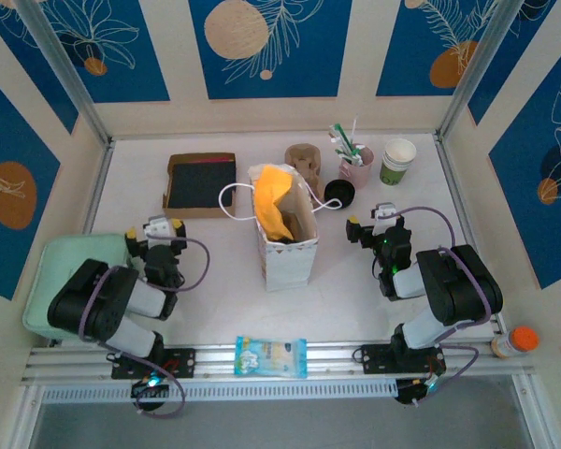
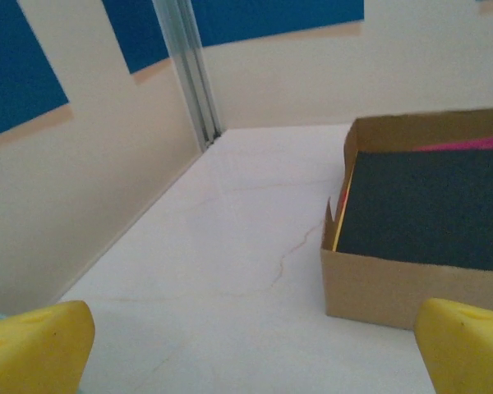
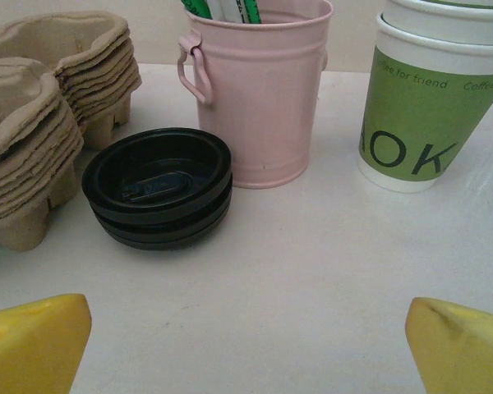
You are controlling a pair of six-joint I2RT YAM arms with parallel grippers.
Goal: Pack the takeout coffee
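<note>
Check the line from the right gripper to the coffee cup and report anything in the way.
Nothing visible blocks it: bare table lies between the right gripper and the coffee cup. The pink bucket and black lids stand left of that line.

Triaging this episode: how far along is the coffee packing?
Done: nothing visible; the coffee cup stands at the far right, outside the paper bag. In hand: nothing; left gripper and right gripper are open and empty. Left: grasp the cup, place it in the bag.
</note>
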